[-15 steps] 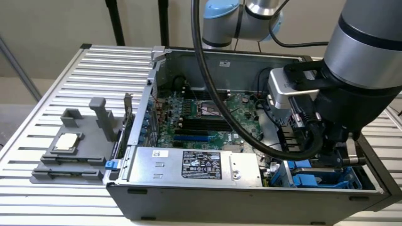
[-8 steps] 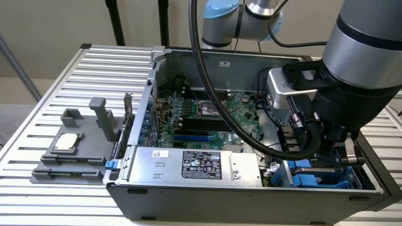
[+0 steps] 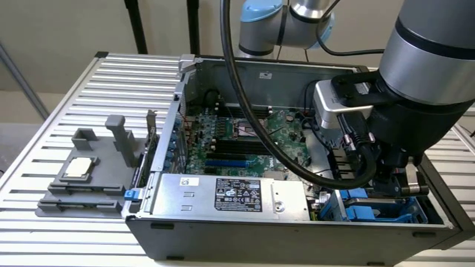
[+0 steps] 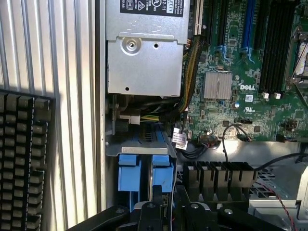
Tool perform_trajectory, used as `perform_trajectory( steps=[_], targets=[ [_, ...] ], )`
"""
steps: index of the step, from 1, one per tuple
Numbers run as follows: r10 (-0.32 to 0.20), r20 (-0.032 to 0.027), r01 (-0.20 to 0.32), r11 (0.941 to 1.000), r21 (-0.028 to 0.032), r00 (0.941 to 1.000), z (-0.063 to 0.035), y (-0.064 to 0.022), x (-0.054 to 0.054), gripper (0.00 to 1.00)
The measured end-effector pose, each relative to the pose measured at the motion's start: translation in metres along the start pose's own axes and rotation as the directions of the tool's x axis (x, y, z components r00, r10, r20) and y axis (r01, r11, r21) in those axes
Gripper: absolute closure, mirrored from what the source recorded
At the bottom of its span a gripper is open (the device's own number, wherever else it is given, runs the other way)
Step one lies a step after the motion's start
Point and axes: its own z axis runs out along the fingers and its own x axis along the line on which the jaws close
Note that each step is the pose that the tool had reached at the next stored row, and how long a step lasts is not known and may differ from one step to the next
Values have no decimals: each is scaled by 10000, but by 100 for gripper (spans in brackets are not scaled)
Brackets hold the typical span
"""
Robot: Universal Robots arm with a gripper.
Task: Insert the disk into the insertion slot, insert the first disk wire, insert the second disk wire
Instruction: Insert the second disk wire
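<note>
The tool (image 3: 395, 186) is down inside the computer case, just past one end of the power-supply box (image 3: 222, 194). It hangs right over the insertion slot (image 4: 140, 148) in the dark drive cage. The tool has let go.

The disk (image 4: 162, 175) looks like it sits in the slot already, near the power-supply box. Only its blue frame peeks out, and its silver side is hidden. Another blue frame (image 4: 130, 172) sits just beside it. So I think the first job is done or almost done.

A bunch of wires (image 4: 179, 108) comes out from under the power-supply box. I cannot see any wire plugged into the disk, so both wire jobs seem left.
</note>
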Motion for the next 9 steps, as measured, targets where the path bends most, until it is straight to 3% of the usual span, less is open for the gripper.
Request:
perform_trajectory(
  steps=[4, 9],
  targets=[
    [2, 2, -2, 10000, -4, 10000, 1, 0, -14, 75],
    [0, -27, 0, 10000, -27, 10000, -73, -19, -139, 75]
  ],
)
